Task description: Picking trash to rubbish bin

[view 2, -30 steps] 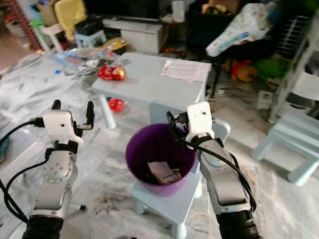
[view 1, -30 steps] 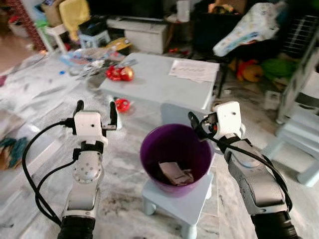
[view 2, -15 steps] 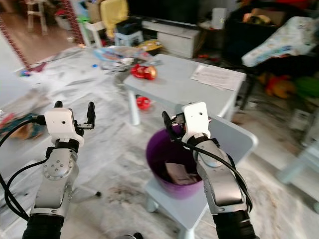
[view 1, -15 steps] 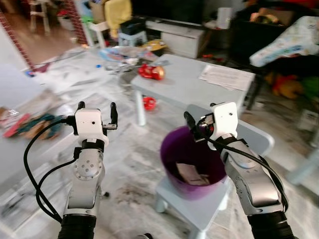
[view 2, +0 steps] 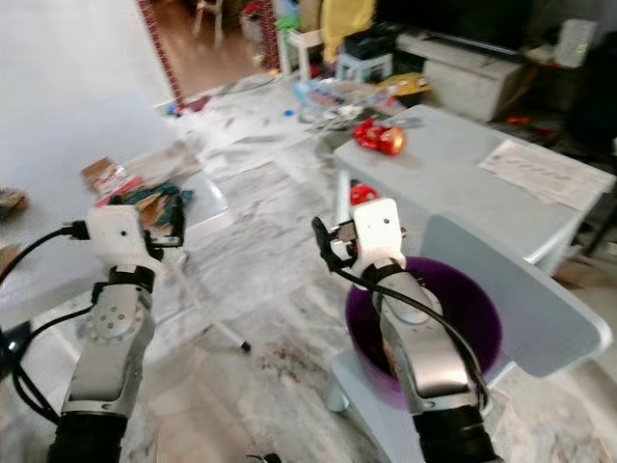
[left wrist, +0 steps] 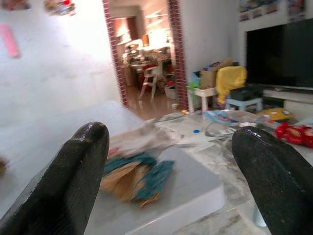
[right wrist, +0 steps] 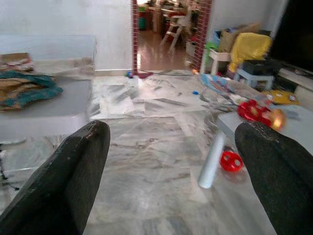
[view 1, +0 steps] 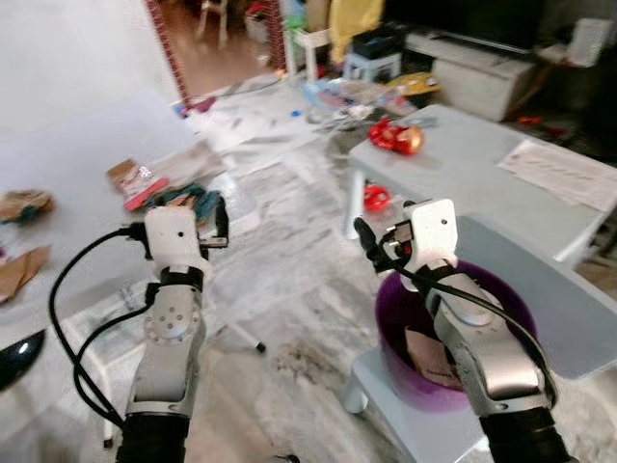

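The purple rubbish bin (view 1: pixel 453 333) sits on a small pale stool at the near right, and a crumpled piece of trash (view 1: pixel 431 355) already lies inside it. Both arms are raised in front of the robot with nothing held. The left claw (view 1: pixel 174 207) has its fingers (left wrist: pixel 80 166) spread wide apart, facing a low white desk (left wrist: pixel 186 186) at the left that carries teal and brown scraps (left wrist: pixel 137 174). The right claw (view 1: pixel 381 246) hangs just above the bin's far-left rim, its fingers (right wrist: pixel 78 166) likewise wide apart and looking out over the marble floor.

More trash seems to remain: red wrappers (view 1: pixel 397 138) on the grey desk (view 1: pixel 482 169) at the far right, and a red item (view 1: pixel 375 199) on the floor beside its leg. The likely risk is the right forearm, which passes close over the bin; a careless swing or turn of the body could knock the bin off its stool and spill what is inside. The view is also somewhat blurred, so a reach begun now could miss.
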